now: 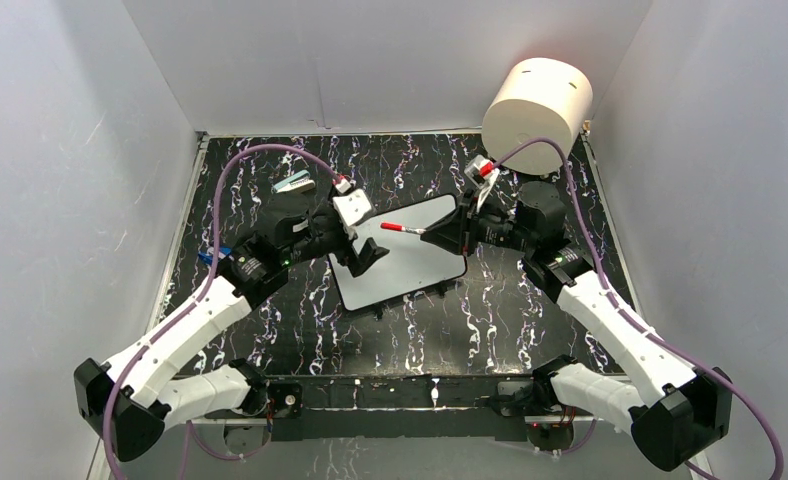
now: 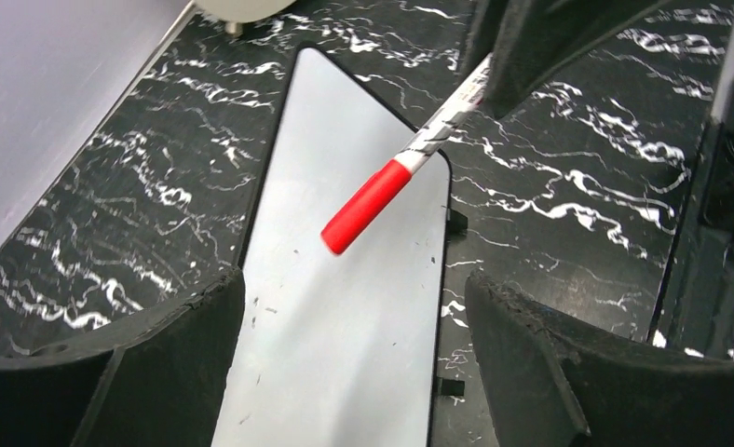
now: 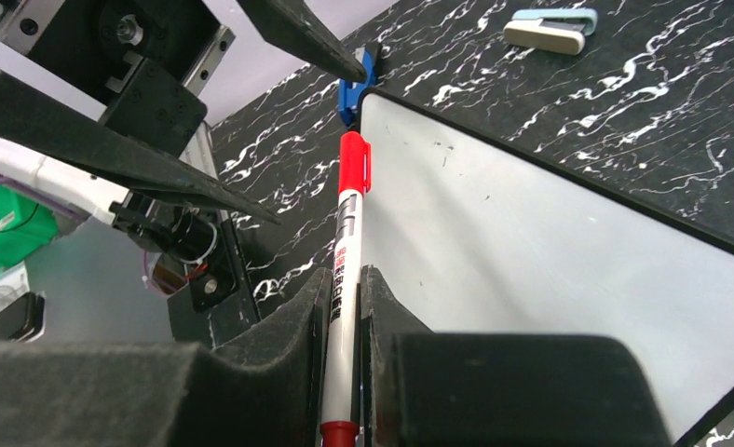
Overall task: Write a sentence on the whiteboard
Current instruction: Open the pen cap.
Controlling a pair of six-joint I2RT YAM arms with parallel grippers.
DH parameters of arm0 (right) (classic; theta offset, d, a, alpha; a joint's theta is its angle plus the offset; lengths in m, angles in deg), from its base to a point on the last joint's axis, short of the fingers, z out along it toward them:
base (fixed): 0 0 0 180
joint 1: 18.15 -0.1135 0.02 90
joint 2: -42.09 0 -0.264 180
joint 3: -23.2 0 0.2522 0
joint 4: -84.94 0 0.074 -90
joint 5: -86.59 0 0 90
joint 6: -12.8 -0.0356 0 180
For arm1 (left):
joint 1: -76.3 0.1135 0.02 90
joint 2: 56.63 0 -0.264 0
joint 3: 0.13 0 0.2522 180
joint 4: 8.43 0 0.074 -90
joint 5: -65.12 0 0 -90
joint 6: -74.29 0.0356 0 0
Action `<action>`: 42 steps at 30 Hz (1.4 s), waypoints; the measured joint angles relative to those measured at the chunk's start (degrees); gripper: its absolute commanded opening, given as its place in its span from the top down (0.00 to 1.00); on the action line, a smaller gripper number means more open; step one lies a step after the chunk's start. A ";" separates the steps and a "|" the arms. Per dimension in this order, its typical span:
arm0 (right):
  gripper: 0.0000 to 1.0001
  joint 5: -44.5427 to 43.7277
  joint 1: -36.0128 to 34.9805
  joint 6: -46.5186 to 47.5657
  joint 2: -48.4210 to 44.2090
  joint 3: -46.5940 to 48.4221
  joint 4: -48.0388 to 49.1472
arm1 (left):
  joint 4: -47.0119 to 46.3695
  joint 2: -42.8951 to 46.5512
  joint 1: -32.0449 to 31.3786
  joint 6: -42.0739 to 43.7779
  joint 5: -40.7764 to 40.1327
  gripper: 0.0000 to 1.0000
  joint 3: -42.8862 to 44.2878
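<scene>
At the far left of the table (image 1: 270, 330), a small pale-blue and cream block (image 1: 293, 183) lies on the black marbled surface, well apart from the board. Just right of it, the left hand (image 1: 365, 240) hangs over the left part of the whiteboard (image 1: 400, 270). It is released, with its two dark fingers (image 2: 168, 372) spread wide and nothing between them.

The whiteboard lies flat near the middle of the table, turned at a slant, with its thin black rim and rounded corners in view. Its white face shows only a few faint dark specks. Above the board's far part, a marker (image 1: 402, 229) juts out leftward, raised off the surface. Its red cap is on, and the capped end points toward the left hand, near it but not touching it.

The right hand (image 1: 435, 235) is clenched on the marker's white barrel, one finger pressed against each side. A red end shows behind the grip in the right wrist view.

Farther right, at the back right corner, stands a cream cylinder (image 1: 537, 110).
</scene>
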 measured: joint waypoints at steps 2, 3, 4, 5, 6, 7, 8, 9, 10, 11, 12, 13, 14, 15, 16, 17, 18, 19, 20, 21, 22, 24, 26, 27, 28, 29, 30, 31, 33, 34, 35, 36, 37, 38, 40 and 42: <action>1.00 1.11 0.00 0.31 0.17 0.00 -0.55 | 0.02 -0.87 0.00 2.75 2.62 0.19 0.00; 1.00 1.55 0.00 0.42 0.17 0.00 -0.83 | 0.04 -1.31 0.00 3.91 3.67 0.20 0.02; 1.00 1.92 0.00 0.48 0.17 0.00 -0.94 | 0.09 -1.68 0.00 4.81 4.50 0.21 0.07; 1.00 2.36 0.00 0.68 0.17 0.00 -0.96 | 0.22 -2.21 0.00 5.97 5.55 0.23 0.22; 1.00 2.58 0.00 0.79 0.17 0.00 -0.96 | 0.24 -2.60 0.00 6.71 6.12 0.26 0.35; 1.00 2.89 0.00 0.92 0.17 0.00 -0.96 | 0.39 -3.06 0.00 7.54 6.82 0.29 0.63; 1.00 3.19 0.00 1.09 0.17 0.00 -0.96 | 0.42 -3.56 0.00 8.28 7.41 0.31 0.94; 1.00 3.52 0.00 1.27 0.17 0.00 -0.96 | 0.39 -4.04 0.00 8.87 7.89 0.34 1.27; 1.00 3.80 0.00 1.36 0.17 0.00 -0.96 | 0.37 -4.55 0.00 9.44 8.41 0.36 1.55; 1.00 4.09 0.00 1.49 0.17 0.00 -0.96 | 0.37 -4.94 0.00 9.94 8.96 0.39 1.75; 1.00 4.26 0.00 1.51 0.17 0.00 -0.96 | 0.39 -5.29 0.00 10.32 9.44 0.41 1.84; 1.00 4.39 0.00 1.55 0.20 0.00 -0.96 | 0.42 -5.53 0.00 10.64 9.94 0.43 1.88; 1.00 4.55 0.00 1.60 0.24 0.00 -0.96 | 0.42 -5.79 0.00 10.91 10.40 0.45 1.97; 1.00 4.70 0.00 1.62 0.31 0.00 -0.94 | 0.42 -6.03 -0.04 11.17 10.75 0.47 2.05; 1.00 4.85 0.00 1.62 0.39 0.00 -0.96 | 0.44 -6.23 -0.11 11.39 11.13 0.48 2.14; 1.00 4.94 0.00 1.60 0.46 0.00 -0.94 | 0.44 -6.38 -0.15 11.61 11.47 0.49 2.25; 1.00 4.96 0.00 1.57 0.48 0.00 -0.94 | 0.46 -6.56 -0.17 11.78 11.80 0.50 2.36; 1.00 5.05 0.00 1.55 0.50 0.00 -0.92 | 0.44 -6.69 -0.20 11.91 12.02 0.51 2.43; 1.00 5.16 0.00 1.53 0.50 0.00 -0.92 | 0.44 -6.75 -0.24 12.07 12.24 0.53 2.45; 1.00 5.29 0.00 1.51 0.50 0.00 -0.92 | 0.44 -6.75 -0.26 12.11 12.48 0.54 2.47; 1.00 5.33 0.00 1.51 0.50 0.00 -0.92 | 0.44 -6.78 -0.26 12.11 12.68 0.56 2.47; 1.00 5.49 0.00 1.46 0.55 0.00 -0.90 | 0.48 -6.84 -0.28 12.11 13.31 0.59 2.60; 1.00 5.62 0.00 1.33 0.59 0.00 -0.87 | 0.50 -7.15 -0.50 12.09 13.84 0.64 2.97; 1.00 5.73 0.00 1.22 0.59 0.00 -0.85 | 0.48 -7.41 -0.61 12.09 14.19 0.66 3.17; 1.00 5.88 0.00 1.16 0.59 0.00 -0.85 | 0.48 -7.67 -0.74 12.09 14.45 0.69 3.32; 1.00 6.03 0.00 0.98 0.59 0.00 -0.85 | 0.50 -7.93 -0.81 12.15 14.67 0.71 3.41; 1.00 6.23 0.00 0.83 0.59 0.00 -0.85 | 0.57 -8.20 -0.85 12.24 14.84 0.73 3.50; 1.00 6.43 0.00 0.72 0.59 0.00 -0.87 | 0.63 -8.46 -0.90 12.31 15.02 0.74 3.61; 1.00 6.67 0.00 0.42 0.61 0.00 -0.87 | 0.85 -8.76 -0.96 12.55 15.28 0.76 3.69; 1.00 6.82 0.00 0.31 0.61 0.00 -0.90 | 1.03 -8.76 -0.98 12.72 15.37 0.77 3.72; 1.00 6.95 0.00 0.13 0.61 0.00 -0.85 | 1.33 -8.76 -1.03 12.98 15.54 0.82 3.78; 1.00 6.99 0.00 0.15 0.61 0.00 -0.85 | 1.57 -8.76 -1.09 13.14 15.65 0.87 3.82; 1.00 6.99 0.00 0.11 0.61 0.00 -0.76 | 1.97 -8.76 -1.20 13.31 15.82 0.93 3.87; 1.00 7.10 0.02 0.00 0.68 0.00 -0.48 | 2.54 -8.76 -1.38 13.62 16.24 1.00 3.87; 0.97 7.96 0.31 -0.24 0.81 0.00 -0.33 | 3.58 -8.76 -1.81 15.06 17.03 1.00 3.89; 0.93 8.48 0.35 -0.35 0.94 0.00 -0.48 | 4.28 -8.76 -2.16 15.78 17.11 1.00 3.93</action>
